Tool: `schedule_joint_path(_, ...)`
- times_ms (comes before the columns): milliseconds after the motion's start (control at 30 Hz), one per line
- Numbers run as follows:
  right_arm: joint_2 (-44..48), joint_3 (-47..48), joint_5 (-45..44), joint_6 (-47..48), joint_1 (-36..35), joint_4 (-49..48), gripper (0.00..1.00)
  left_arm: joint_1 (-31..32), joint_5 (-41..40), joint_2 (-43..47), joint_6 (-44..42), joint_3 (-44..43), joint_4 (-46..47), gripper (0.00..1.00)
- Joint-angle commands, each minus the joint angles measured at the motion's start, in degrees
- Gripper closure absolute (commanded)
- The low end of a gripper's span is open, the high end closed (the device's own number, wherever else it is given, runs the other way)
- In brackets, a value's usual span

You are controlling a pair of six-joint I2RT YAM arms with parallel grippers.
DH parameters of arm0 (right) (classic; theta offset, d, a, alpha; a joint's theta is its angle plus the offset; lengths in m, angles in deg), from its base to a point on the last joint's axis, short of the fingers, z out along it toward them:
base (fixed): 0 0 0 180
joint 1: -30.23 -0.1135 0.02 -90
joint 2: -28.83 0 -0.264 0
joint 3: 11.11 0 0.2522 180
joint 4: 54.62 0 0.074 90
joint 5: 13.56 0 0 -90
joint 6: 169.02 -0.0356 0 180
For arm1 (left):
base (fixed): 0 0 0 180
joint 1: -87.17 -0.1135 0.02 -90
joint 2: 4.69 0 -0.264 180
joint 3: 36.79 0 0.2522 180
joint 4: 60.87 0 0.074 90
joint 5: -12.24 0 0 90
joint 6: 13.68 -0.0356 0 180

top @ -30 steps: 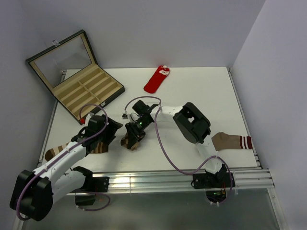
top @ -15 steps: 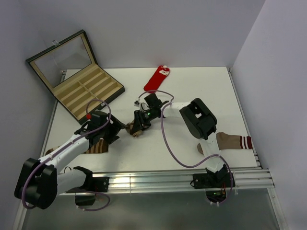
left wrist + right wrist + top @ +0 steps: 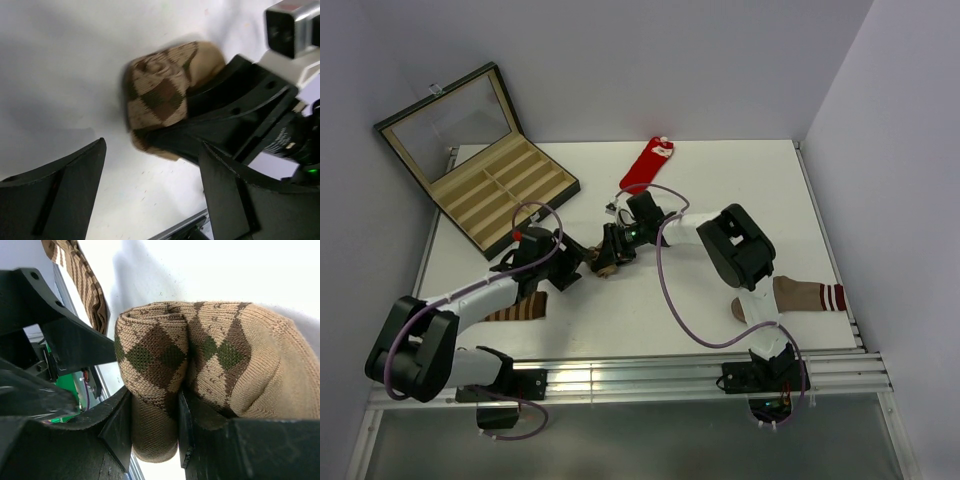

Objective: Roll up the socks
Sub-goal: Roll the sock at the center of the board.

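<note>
— Two socks are ours to roll. Where do we see them?

— We find the argyle sock [image 3: 200, 347] bunched into a thick roll near the middle of the table [image 3: 720, 190]. The right gripper [image 3: 155, 435] is clamped on it, with one finger on each side of a fold. The red sock [image 3: 647, 166] lies flat and unrolled by the far edge, just beyond the right gripper.

— And what do we make of the left gripper [image 3: 152, 150]?

— We see its fingers spread wide. The roll sits just in front of the gap, and neither finger is on the knit. From above, we see it just to the left of the roll, facing the right gripper.

— What else do we count on the table?

— We count a striped sock [image 3: 518, 308] lying flat under the left arm, near the front edge. We also see a brown sock [image 3: 802, 296] with a banded cuff by the right edge. An open case [image 3: 505, 195] with slatted compartments sits at the far left corner, its glass lid propped up.
</note>
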Motion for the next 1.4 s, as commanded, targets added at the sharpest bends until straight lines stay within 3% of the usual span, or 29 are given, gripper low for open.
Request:
schedule_joint_path(0,-2.7,-3.4,-11.5,2.5,0.3,1.9,1.0,0.1,-2.3,-1.5,1.1,1.0,8.7,0.2)
schedule_joint_path(533,-2.5,-3.3,-9.1,4.9,0.2,2.2,0.97,-0.4,-3.7,-15.4,-1.5,-2.8,7.5,0.29)
schedule_joint_path(600,-1.9,-3.5,-9.4,5.1,0.1,2.2,0.94,-0.4,-4.0,-17.2,-1.5,-3.2,6.0,0.36)
schedule_joint_path(667,-0.8,-3.8,-10.0,5.8,0.1,2.4,0.91,-0.4,-4.8,-17.9,-0.9,-3.0,5.2,0.51)
schedule_joint_path(767,1.4,-4.3,-11.8,6.8,0.0,2.6,0.8,-0.4,-5.6,-18.4,-0.2,-2.6,3.9,0.64)
schedule_joint_path(1067,16.5,-7.8,-30.2,14.9,-4.1,4.3,0.49,0.2,-7.4,-18.3,-1.4,-6.8,-6.3,0.73)
schedule_joint_path(1167,22.1,-10.9,-40.7,17.8,-7.1,1.4,0.47,0.4,-7.4,-18.2,-1.5,-7.8,-8.0,0.73)
schedule_joint_path(1367,28.4,-17.3,-52.1,23.9,-13.9,-7.8,0.44,1.0,-9.2,-18.3,-2.2,-10.1,-10.5,0.72)
